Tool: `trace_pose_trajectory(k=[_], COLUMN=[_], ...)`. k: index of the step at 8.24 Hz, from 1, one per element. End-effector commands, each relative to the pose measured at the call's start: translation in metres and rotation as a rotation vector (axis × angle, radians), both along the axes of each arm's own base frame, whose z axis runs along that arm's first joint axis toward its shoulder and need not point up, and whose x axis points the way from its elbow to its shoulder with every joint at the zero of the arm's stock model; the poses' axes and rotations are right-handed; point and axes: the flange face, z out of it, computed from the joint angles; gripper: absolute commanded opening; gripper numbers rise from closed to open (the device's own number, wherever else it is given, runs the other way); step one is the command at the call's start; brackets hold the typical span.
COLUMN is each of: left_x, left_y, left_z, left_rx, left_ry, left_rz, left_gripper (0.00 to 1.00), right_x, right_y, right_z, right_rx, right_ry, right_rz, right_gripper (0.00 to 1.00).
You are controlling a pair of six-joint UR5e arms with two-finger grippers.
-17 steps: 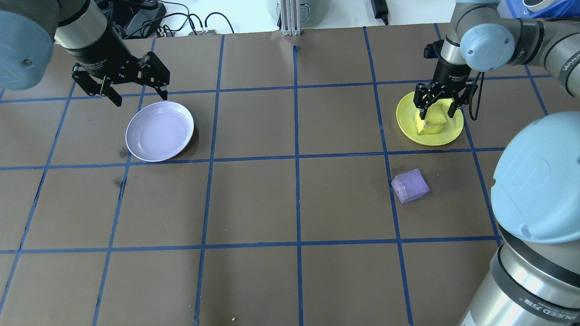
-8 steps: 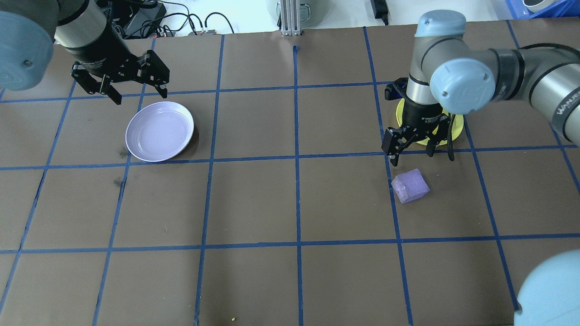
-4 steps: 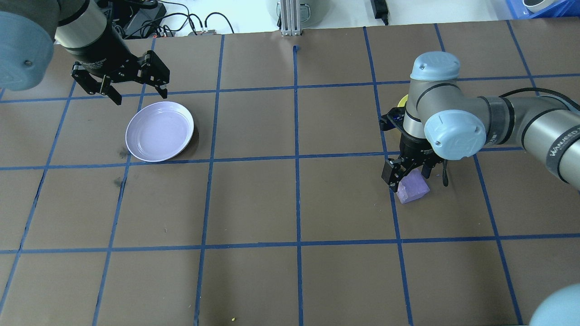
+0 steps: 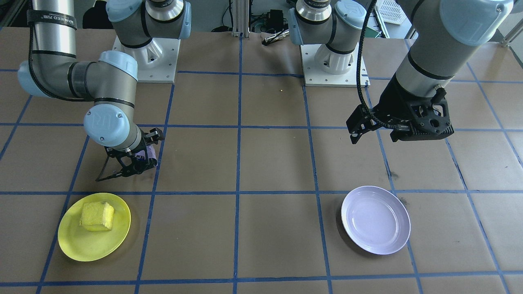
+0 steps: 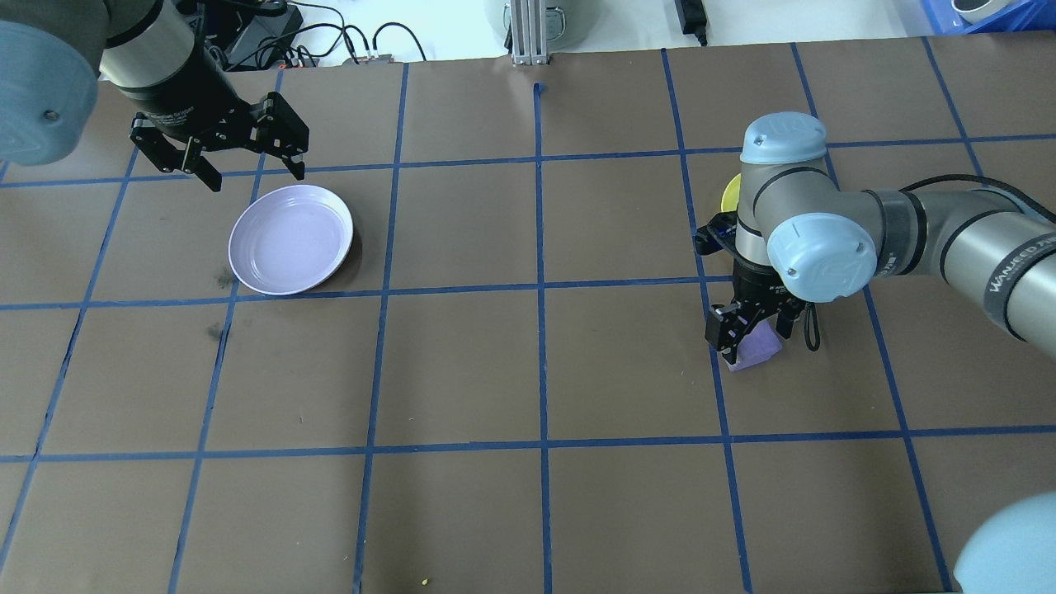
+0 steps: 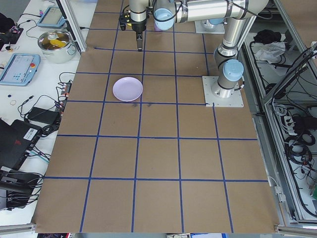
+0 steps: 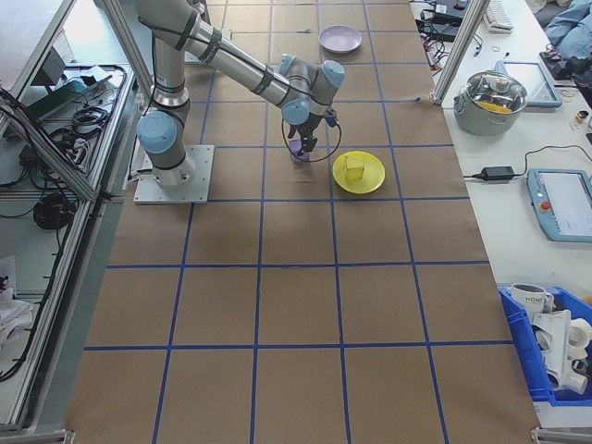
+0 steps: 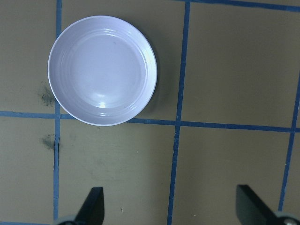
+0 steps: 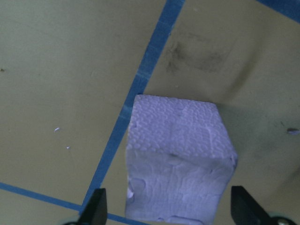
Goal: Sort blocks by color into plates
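Observation:
The purple block [image 5: 762, 351] lies on the table beside a blue tape line. My right gripper [image 5: 751, 330] is low over it and open. In the right wrist view the block [image 9: 178, 159] sits between the two fingertips with a gap on each side. The yellow block [image 4: 97, 215] rests in the yellow plate [image 4: 81, 245], which the right arm mostly hides in the overhead view. The lavender plate [image 5: 290, 239] holds nothing. My left gripper [image 5: 257, 177] hovers open short of its near rim, with the plate [image 8: 102, 70] showing ahead of it in the left wrist view.
Brown paper with a blue tape grid covers the table. The two arm bases [image 4: 327, 57] stand at the robot's edge. Cables and boxes [image 5: 272, 33] lie past the far edge, and a lidded pot [image 7: 499, 97] sits on a side bench.
My right gripper left the yellow block in the yellow plate, swung toward the robot to the purple block and came down around it. The left arm stayed put.

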Motion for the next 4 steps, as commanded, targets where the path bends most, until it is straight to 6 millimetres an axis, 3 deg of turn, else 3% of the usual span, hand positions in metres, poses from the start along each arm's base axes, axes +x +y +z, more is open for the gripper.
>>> trace_pose_trajectory(k=[1,2,3,4], left_x=[0.000,0.000,0.000,0.000], left_y=[0.000,0.000,0.000,0.000], left_z=[0.000,0.000,0.000,0.000], left_rx=[-0.001,0.001,-0.001,0.001], left_ry=[0.000,0.002,0.000,0.000], left_rz=[0.000,0.000,0.000,0.000], left_gripper=[1.00,1.00,1.00,1.00], right_x=[0.000,0.000,0.000,0.000], right_y=[-0.005,-0.005,-0.007,-0.012], right_z=[-0.016,-0.018,-0.012,-0.005], right_rx=[-0.005,-0.007,-0.037,-0.069], right_ry=[0.005,0.010,0.014,0.027], right_rz=[-0.026,-0.043,-0.044,-0.086], right_gripper=[0.82,0.80,0.64,0.31])
